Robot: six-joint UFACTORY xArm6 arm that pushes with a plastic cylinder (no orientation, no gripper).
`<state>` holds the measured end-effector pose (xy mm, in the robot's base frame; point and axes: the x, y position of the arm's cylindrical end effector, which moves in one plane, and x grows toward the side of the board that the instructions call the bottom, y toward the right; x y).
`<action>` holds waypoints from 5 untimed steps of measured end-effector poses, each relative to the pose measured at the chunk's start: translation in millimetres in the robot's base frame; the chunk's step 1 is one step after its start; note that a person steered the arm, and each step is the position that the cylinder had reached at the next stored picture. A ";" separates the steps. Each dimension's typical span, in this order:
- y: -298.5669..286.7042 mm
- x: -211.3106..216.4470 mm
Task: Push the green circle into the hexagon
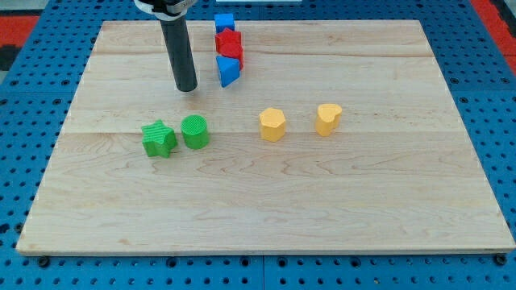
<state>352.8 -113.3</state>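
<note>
The green circle sits on the wooden board left of centre, touching or nearly touching a green star on its left. The yellow hexagon lies to the circle's right, about a block and a half away. My tip is on the board above the green circle, toward the view's top and slightly to its left, apart from it. The dark rod rises from it to the view's top edge.
A yellow heart lies right of the hexagon. Near the view's top stand a blue block, two red blocks and a blue triangle in a column, just right of my rod. The wooden board rests on a blue grid surface.
</note>
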 end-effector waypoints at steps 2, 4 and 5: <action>27.8 21.7; -49.1 54.6; -41.9 104.5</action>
